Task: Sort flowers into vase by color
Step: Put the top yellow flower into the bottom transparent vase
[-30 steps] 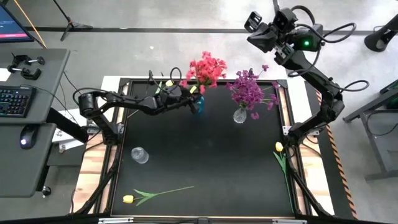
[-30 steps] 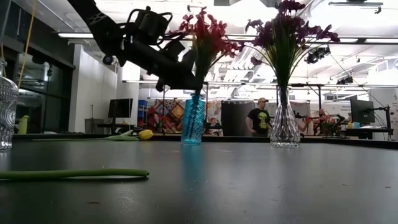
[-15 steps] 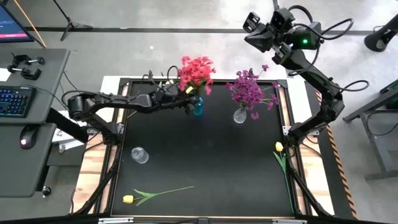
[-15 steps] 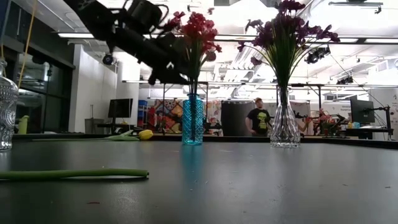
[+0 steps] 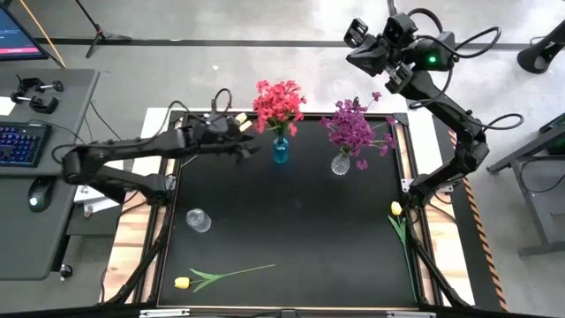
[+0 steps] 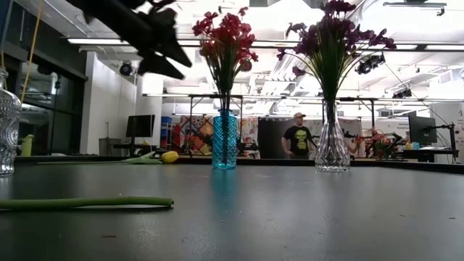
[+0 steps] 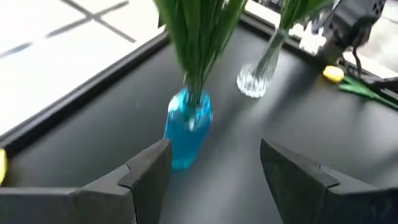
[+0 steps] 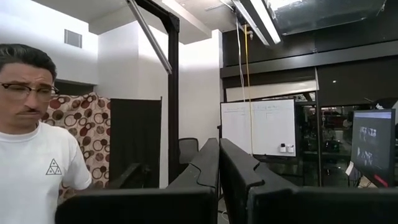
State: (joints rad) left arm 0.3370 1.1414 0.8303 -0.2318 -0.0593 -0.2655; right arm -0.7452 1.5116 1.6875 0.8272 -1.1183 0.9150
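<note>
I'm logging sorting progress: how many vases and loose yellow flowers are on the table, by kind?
Blue vase with red flowers: 1
Clear vases: 2, one with purple flowers, one empty
Loose yellow flowers: 3
Total: 6

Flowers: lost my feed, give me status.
Left hand open, off the red flowers standing in the blue vase. Right hand shut, raised beyond the table. Three yellow tulips unsorted.

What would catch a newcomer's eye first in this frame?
Two bouquets stand near the table's far edge: red flowers in a blue vase and purple flowers in a clear vase. The left gripper hangs open just left of the blue vase. A yellow flower lies at the near edge, another by the right edge, and an empty clear vase stands at left.
</note>
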